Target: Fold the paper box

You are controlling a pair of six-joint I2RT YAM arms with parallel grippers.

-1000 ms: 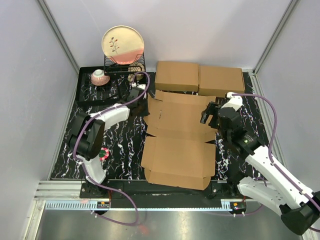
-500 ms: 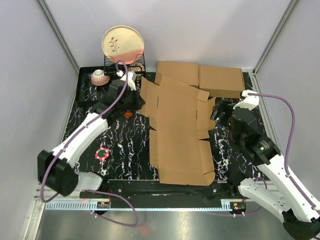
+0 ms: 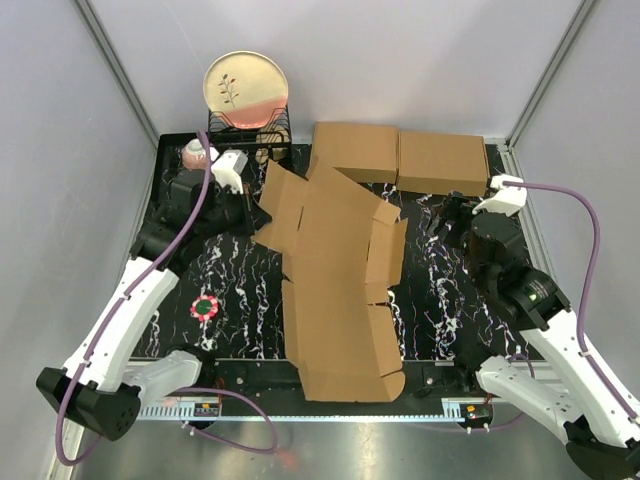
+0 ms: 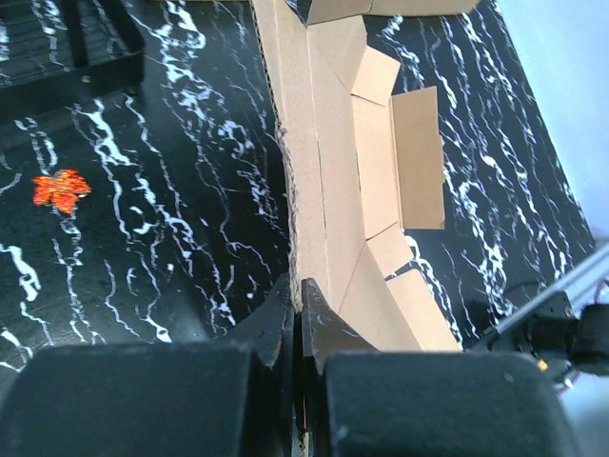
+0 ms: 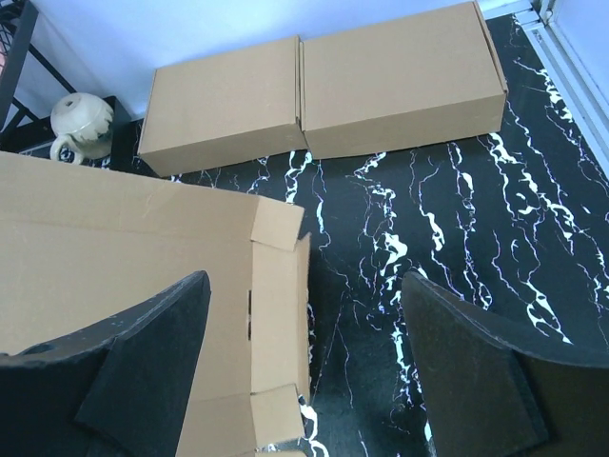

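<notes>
The paper box [image 3: 335, 280] is a large creased brown cardboard sheet with flaps, lying askew across the middle of the table, its far left part lifted. My left gripper [image 3: 255, 215] is shut on the sheet's far left edge. In the left wrist view its fingertips [image 4: 319, 319] pinch the cardboard edge, and the paper box [image 4: 333, 162] runs away from them. My right gripper [image 3: 450, 215] hangs open to the right of the sheet, touching nothing. In the right wrist view the paper box [image 5: 124, 257] lies under the left finger of my right gripper [image 5: 303, 286].
Two flat closed cardboard boxes [image 3: 400, 155] sit side by side at the back. A plate [image 3: 246, 88] stands in a wire rack at the back left, above a cup [image 3: 197, 153] on a black tray [image 3: 175, 190]. A red-green piece [image 3: 206, 307] and an orange leaf [image 4: 61, 188] lie on the left.
My left arm has swung out to the left with the sheet's edge in its grip, turning and partly lifting the sheet. My right gripper has drawn back to the right, off the cardboard.
</notes>
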